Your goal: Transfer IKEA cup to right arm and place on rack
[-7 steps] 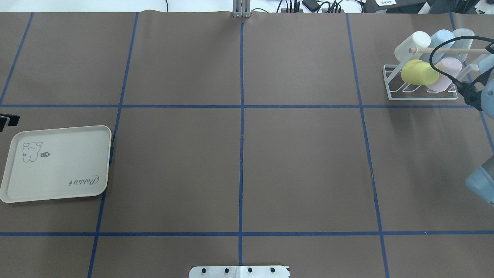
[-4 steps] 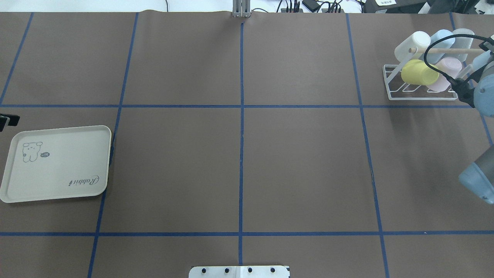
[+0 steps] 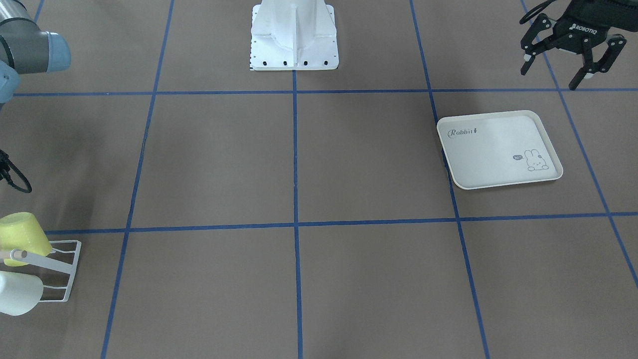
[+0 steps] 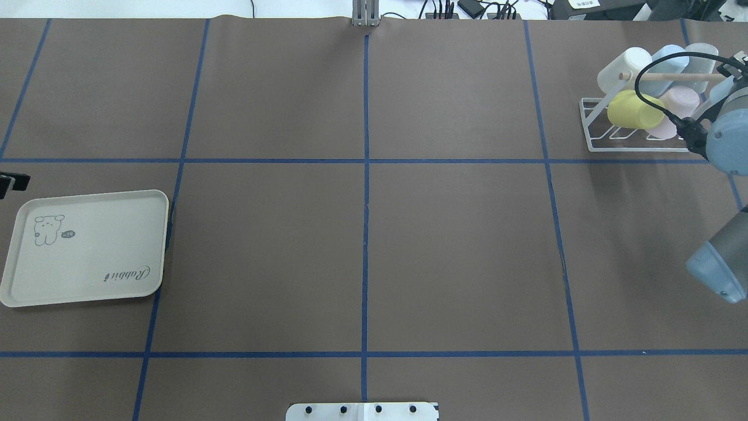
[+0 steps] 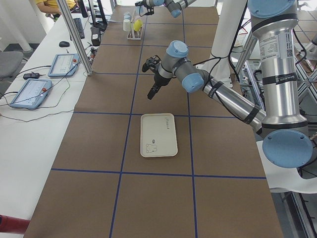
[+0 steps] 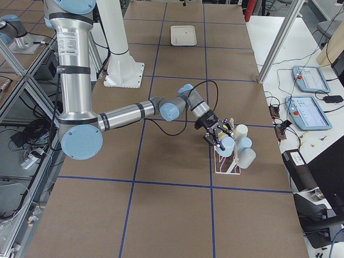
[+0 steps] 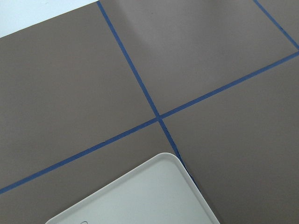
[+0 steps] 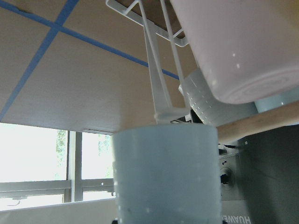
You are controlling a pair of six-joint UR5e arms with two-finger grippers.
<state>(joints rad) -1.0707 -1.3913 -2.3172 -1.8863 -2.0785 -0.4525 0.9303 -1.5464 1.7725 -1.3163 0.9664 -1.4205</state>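
Note:
A light-blue IKEA cup [image 8: 166, 172] fills the lower middle of the right wrist view, and my right gripper [image 6: 217, 137] is shut on it. The cup [image 6: 227, 145] is right against the white wire rack [image 4: 637, 146], with a rack prong [image 8: 156, 79] just above it. The rack holds yellow [image 4: 634, 110], white [image 4: 625, 65], pink [image 4: 681, 102] and pale-blue [image 4: 666, 61] cups under a wooden dowel. The right arm [image 4: 727, 131] hides its gripper in the overhead view. My left gripper [image 3: 568, 55] hangs open and empty beyond the tray.
A cream rabbit-print tray [image 4: 87, 245] lies bare on the left side of the brown mat with its blue tape grid. The white robot base [image 3: 294, 35] stands at the middle of the table edge. Tablets and cables lie on the side bench [image 6: 306, 102].
In the overhead view the right arm's wrist and elbow have shifted left, closer over the rack. The left gripper, tray and racked cups have not moved.

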